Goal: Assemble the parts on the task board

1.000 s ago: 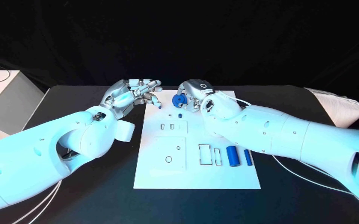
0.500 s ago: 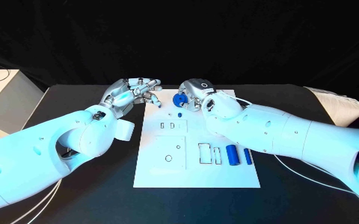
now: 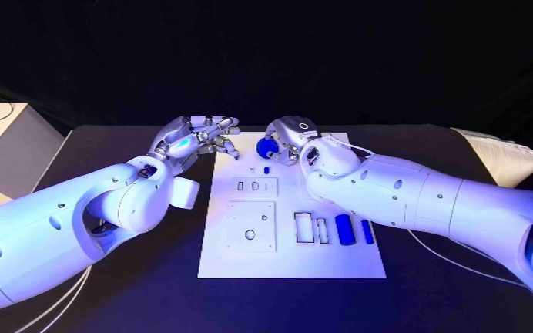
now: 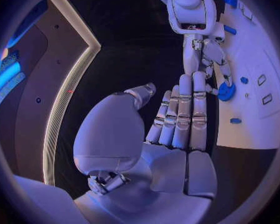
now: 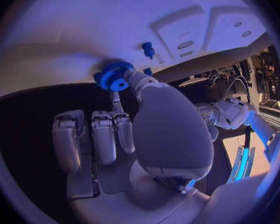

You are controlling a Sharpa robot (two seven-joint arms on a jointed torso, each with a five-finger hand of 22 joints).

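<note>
Right hand (image 3: 291, 139) pinches the gear (image 3: 266, 148) at the board's (image 3: 291, 260) far edge; left hand (image 3: 200, 137), empty and half-curled, waits beside it.

Right hand (image 3: 291, 139) pinching, left hand (image 3: 198, 139) curled.

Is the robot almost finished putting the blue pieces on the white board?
Not yet. One small blue peg already stands in the white board. The right hand holds a blue gear at the board's far end. The left hand looks empty. Two blue bars lie loose beside open slots, so plenty remains.
</note>
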